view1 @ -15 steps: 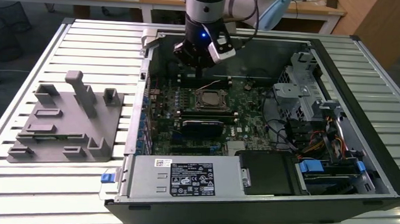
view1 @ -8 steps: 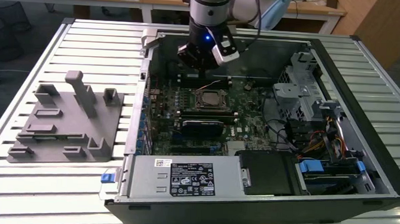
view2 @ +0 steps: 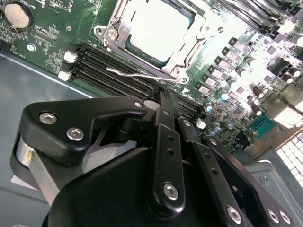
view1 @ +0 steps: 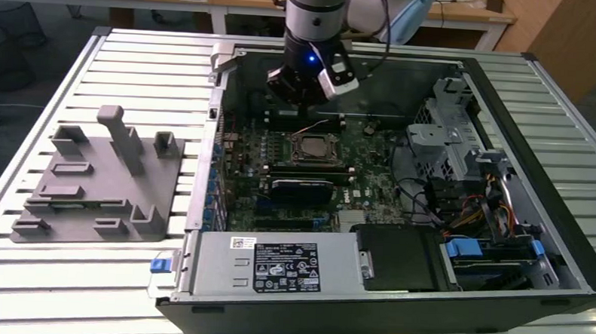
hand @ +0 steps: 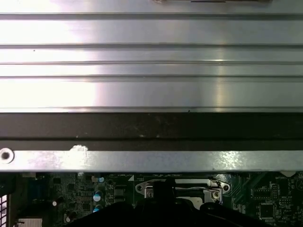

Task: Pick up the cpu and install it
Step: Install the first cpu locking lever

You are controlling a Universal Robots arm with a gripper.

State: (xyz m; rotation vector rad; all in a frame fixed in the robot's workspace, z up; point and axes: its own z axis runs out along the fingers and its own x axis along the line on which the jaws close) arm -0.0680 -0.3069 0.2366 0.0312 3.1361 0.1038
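Observation:
The cpu (view2: 154,28), a flat square with a bright silver top, lies inside the metal-framed socket (view2: 187,49) on the green motherboard (view1: 373,178). In the exterior view the socket (view1: 314,146) sits mid-board in the open computer case (view1: 540,147). My gripper (view2: 163,97) hangs over the board just beyond the socket, toward the case's far wall. Its black fingers (view2: 165,142) are drawn together with nothing between them. The socket's wire lever (view2: 142,73) is angled up from the frame edge nearest the fingertips. In the first wrist view the gripper's dark body covers part of the socket (hand: 215,187).
A grey plastic holder block (view1: 101,181) with upright posts rests on the slatted metal table (view1: 121,61) at the exterior view's left. Inside the case are memory slots (view2: 118,75), a power supply (view1: 273,264) at the near side, and a drive cage with cables (view1: 460,151) at the right.

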